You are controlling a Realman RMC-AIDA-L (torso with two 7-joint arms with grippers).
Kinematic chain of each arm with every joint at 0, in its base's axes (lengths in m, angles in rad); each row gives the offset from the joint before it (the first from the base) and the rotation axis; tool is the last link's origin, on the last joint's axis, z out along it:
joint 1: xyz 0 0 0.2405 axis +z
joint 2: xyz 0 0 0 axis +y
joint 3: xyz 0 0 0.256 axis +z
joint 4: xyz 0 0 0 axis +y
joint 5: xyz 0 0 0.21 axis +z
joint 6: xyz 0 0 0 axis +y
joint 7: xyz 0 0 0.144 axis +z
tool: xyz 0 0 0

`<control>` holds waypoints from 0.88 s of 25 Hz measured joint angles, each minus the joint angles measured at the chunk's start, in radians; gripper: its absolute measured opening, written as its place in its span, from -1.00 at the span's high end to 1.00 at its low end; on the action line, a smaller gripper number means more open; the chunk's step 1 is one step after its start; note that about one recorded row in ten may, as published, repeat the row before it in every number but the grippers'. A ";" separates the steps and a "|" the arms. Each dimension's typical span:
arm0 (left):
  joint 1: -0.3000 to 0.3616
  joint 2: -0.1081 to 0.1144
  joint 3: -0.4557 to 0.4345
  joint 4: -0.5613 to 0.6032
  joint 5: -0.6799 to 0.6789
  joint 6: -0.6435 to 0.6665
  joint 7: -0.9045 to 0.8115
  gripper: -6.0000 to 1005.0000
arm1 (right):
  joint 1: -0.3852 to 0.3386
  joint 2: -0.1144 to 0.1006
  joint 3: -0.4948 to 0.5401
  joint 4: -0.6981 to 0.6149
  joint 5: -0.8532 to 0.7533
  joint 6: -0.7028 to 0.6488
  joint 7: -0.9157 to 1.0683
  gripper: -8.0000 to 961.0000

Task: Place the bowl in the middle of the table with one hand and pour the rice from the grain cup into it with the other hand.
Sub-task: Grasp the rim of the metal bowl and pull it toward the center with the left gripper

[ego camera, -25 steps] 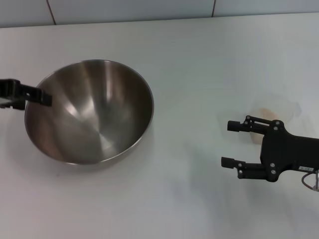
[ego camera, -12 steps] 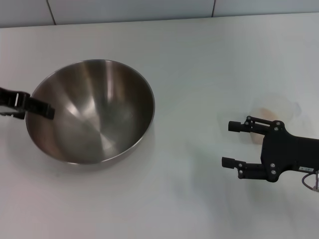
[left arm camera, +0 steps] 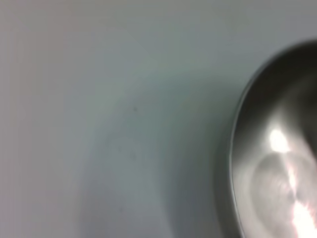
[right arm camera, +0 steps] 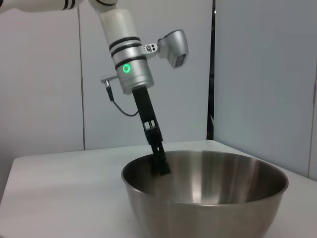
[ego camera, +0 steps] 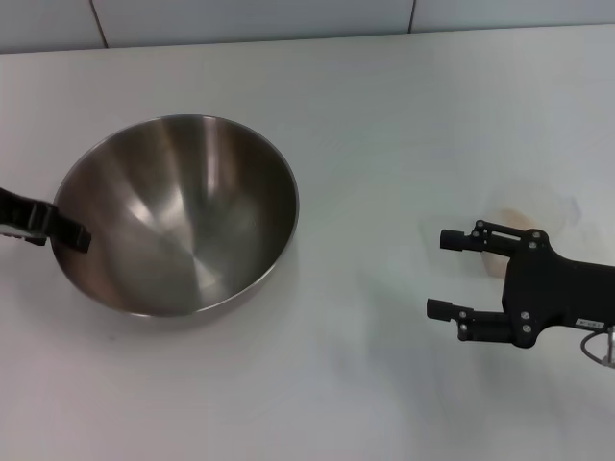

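The steel bowl stands upright and empty on the white table, left of centre. My left gripper reaches in from the left edge, and a black finger ends at the bowl's left rim. The right wrist view shows the bowl with that finger dipping just over its rim. In the left wrist view only the bowl's edge shows. My right gripper hovers open at the right, pointing left, with nothing between its fingers. Just behind it stands the translucent grain cup, with pale rice in it.
Grey wall panels run along the table's far edge. Bare tabletop lies between the bowl and my right gripper. The left arm, silver-white with a green light, slants down toward the bowl.
My left gripper has slid along the bowl's left rim toward the near side. The bowl has shifted very slightly to the right. The right gripper and cup stay put.
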 joint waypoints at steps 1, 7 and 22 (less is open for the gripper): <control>0.005 -0.002 0.038 -0.001 0.007 -0.012 0.009 -0.63 | 0.000 0.000 0.000 0.000 0.000 0.000 0.000 -0.64; 0.004 -0.006 0.130 -0.027 0.014 -0.030 0.007 -0.21 | -0.001 0.000 0.000 0.013 0.010 0.000 -0.018 -0.64; -0.001 -0.009 0.134 -0.033 0.001 -0.043 0.004 0.81 | -0.004 -0.002 0.000 0.015 0.014 0.004 -0.020 -0.64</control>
